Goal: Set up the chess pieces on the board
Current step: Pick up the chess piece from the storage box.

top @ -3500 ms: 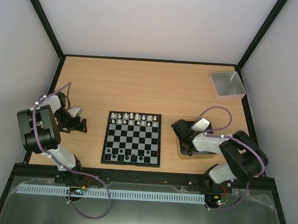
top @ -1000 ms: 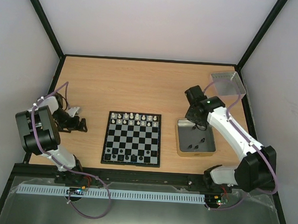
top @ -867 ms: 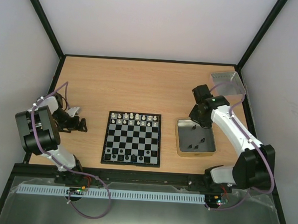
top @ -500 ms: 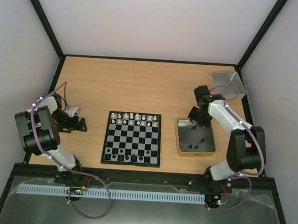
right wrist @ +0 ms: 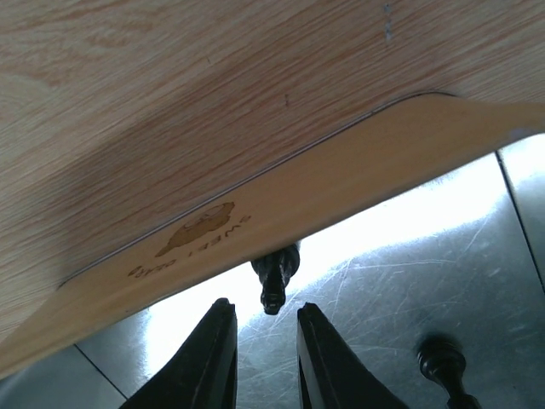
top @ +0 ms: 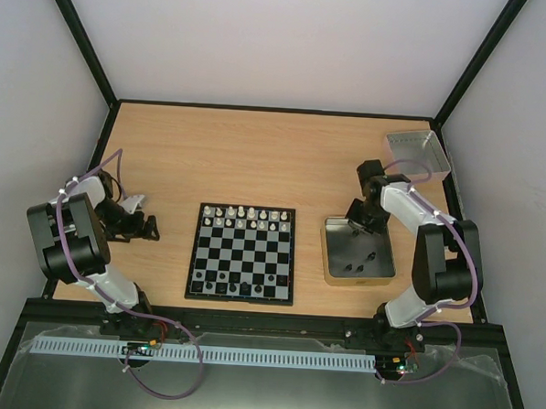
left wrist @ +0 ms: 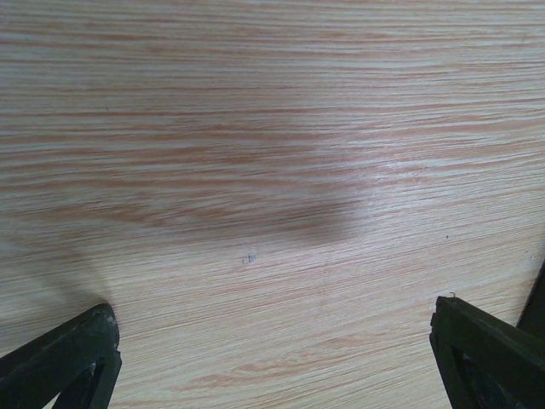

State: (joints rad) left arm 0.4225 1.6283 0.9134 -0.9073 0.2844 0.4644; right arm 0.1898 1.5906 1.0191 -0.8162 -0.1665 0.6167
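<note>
1. At the far wall of the metal tin (top: 329, 259), your right gripper (right wrist: 265, 310) points at a black piece (right wrist: 274, 271) lying against that wall. Its jaws stand narrowly apart and hold nothing, with the piece just at their mouth.
2. Off to the left of the board (top: 243, 253), your left gripper (left wrist: 271, 307) hangs spread wide over bare table (left wrist: 255, 153), empty.
3. The board lies between the arms. White pieces (top: 245, 218) fill its far rows, a few black ones stand on the near rows, and more wait in the tin.
4. I judge the step to be fetching a black piece. Ease forward until both fingers straddle it, pinch gently, lift clear of the wall, then carry it to a near-row square.
</note>
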